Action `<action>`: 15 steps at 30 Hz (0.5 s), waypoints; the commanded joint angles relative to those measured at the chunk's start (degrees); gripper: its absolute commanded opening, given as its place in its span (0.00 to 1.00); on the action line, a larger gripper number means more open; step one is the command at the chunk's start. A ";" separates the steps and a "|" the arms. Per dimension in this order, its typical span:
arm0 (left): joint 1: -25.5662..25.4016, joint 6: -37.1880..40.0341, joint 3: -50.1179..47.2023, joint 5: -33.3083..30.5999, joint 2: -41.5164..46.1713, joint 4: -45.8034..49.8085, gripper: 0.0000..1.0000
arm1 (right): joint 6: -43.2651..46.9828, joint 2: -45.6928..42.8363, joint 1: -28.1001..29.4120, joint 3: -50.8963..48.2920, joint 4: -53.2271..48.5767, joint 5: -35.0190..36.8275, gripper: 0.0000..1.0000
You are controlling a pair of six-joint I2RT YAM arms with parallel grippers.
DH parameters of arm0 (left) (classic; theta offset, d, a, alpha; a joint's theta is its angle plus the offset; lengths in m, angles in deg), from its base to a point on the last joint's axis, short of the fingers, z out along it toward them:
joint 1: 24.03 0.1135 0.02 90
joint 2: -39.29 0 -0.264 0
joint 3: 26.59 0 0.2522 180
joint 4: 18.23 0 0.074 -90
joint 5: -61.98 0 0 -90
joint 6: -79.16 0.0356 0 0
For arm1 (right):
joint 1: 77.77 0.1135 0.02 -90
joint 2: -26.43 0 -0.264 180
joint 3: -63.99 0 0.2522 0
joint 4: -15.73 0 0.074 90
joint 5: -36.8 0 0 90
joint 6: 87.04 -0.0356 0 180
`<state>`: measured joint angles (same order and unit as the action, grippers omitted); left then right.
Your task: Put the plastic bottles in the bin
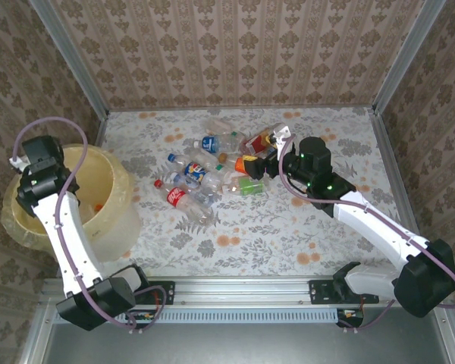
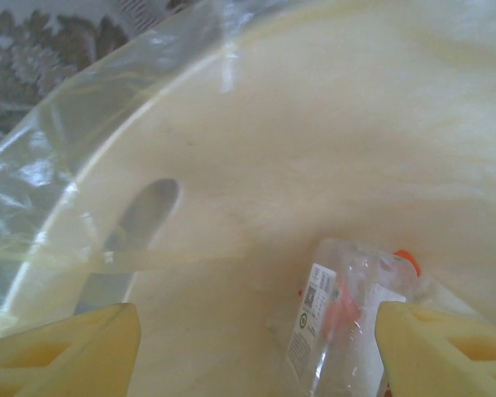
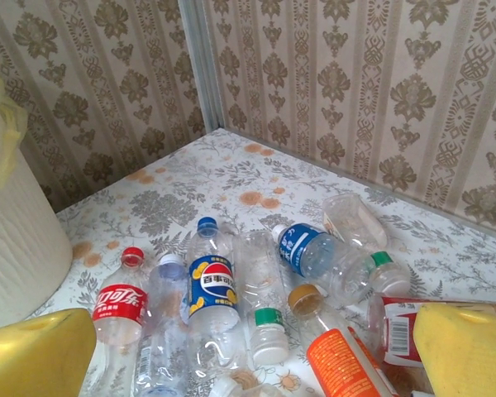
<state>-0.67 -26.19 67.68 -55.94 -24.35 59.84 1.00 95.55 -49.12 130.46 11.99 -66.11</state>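
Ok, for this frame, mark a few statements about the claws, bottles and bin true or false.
1. The left claw hangs over the bin. True.
2. The right claw grips a bottle. False: it is open above the loose bottles, holding nothing.
3. An orange-capped bottle lies inside the bin. True.
4. The bin is on the robot's right. False: it is on the robot's left.

1. The table (image 1: 288, 235) has a floral top, with grey leaves and orange blooms.
2. The plastic bottles (image 1: 196, 173) lie in a loose heap toward the middle of its far edge.
3. The bin (image 1: 117, 205) stands at its left edge.
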 commanded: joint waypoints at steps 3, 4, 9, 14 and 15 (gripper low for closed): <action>-5.77 -0.11 3.05 2.48 0.93 0.55 0.78 | -3.36 1.48 -0.20 1.04 -1.34 8.68 1.00; -6.91 -0.24 3.44 2.77 0.98 0.33 0.78 | -4.11 1.95 -0.19 0.98 -1.70 10.29 1.00; -11.41 -0.56 3.78 9.05 2.69 -2.67 0.82 | -5.19 4.45 -0.21 0.34 -3.19 13.18 1.00; -12.90 -0.81 2.31 19.64 5.96 -7.82 0.87 | 1.93 7.57 -0.36 1.29 -8.17 11.39 1.00; -12.90 -0.99 1.97 21.11 6.46 -8.68 0.88 | 3.24 8.38 -0.43 2.06 -9.73 10.80 1.00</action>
<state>-13.24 -26.28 69.85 -42.45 -20.09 55.19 -0.09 102.19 -49.23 130.55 7.34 -55.51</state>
